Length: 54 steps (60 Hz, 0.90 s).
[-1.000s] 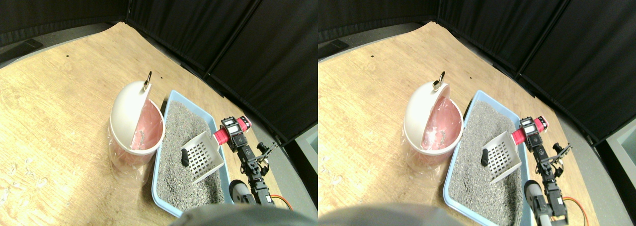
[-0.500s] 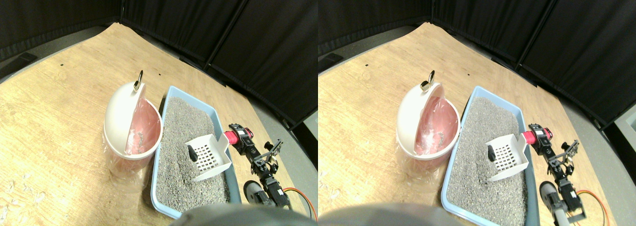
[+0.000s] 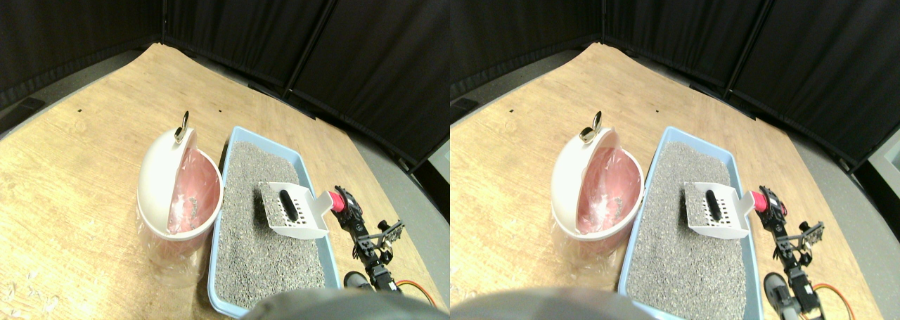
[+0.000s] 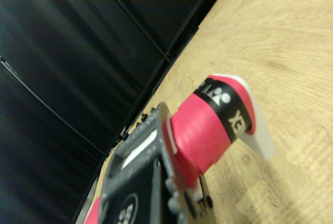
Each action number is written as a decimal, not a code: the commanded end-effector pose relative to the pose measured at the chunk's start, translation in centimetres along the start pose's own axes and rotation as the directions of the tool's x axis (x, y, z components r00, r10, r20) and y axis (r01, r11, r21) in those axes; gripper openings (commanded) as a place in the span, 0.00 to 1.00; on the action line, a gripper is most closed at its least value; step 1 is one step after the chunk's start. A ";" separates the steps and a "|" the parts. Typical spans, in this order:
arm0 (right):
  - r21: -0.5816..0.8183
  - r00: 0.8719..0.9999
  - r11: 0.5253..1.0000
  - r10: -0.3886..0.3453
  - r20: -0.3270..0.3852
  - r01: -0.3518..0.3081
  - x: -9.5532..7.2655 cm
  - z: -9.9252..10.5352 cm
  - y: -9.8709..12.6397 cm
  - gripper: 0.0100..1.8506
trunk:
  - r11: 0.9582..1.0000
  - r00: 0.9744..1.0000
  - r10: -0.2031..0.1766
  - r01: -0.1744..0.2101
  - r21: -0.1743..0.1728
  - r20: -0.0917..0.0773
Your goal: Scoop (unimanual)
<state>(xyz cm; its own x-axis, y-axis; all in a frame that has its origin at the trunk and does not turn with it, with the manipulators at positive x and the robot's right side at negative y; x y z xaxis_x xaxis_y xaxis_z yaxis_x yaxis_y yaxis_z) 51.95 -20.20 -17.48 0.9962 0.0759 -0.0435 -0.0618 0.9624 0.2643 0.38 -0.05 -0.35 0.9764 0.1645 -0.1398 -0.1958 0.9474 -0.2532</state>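
Observation:
A white slotted scoop point(image 3: 297, 211) hangs roughly level just above the grey litter point(image 3: 256, 250) in the blue tray point(image 3: 230, 143). A black lump point(image 3: 287, 202) and some litter lie in it. Its red wrapped handle point(image 3: 337, 202) points to the right, and my right gripper point(image 3: 346, 207) is shut on it at the tray's right rim. Left of the tray stands the pink bin point(image 3: 197, 193), its white swing lid point(image 3: 156, 183) tipped open. In the wrist view the red handle point(image 4: 205, 130) with a black band runs out from the dark jaw, and the white scoop point(image 4: 257, 130) shows only as an edge.
A metal ring point(image 3: 181, 126) stands on top of the lid. A clear bag lines the bin. Black curtain panels point(image 3: 316, 39) close off the wooden table point(image 3: 77, 158) at the back and right. An orange cable point(image 3: 415, 286) lies by the arm's base.
The scoop went from tilted, with the black lump at its left edge, to level with the lump inside, a little farther back in the tray. The camera view has also shifted.

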 end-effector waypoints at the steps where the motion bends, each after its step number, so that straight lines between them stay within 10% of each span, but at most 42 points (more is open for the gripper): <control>1: 0.076 0.991 0.994 0.065 0.119 -0.075 0.1 1.3 0.9 0.03 | 1.000 0.999 -0.013 0.013 0.003 0.031; 31: 0.379 0.974 0.915 0.055 0.219 -0.137 0.9 5.5 1.5 0.03 | 0.999 0.998 -0.033 0.033 0.008 0.060; 54: 0.308 0.973 0.939 0.092 0.210 -0.155 1.0 5.9 2.4 0.03 | 1.000 0.998 -0.028 0.028 -0.001 0.063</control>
<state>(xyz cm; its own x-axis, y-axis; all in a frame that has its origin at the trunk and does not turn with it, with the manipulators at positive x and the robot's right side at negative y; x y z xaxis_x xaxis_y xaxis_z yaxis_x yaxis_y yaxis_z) 53.16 -19.81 -11.70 0.9896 0.0738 0.1238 -0.1311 0.8171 0.5614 0.38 -0.08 -0.49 0.9845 0.1476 -0.0947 -0.1670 0.9539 -0.2496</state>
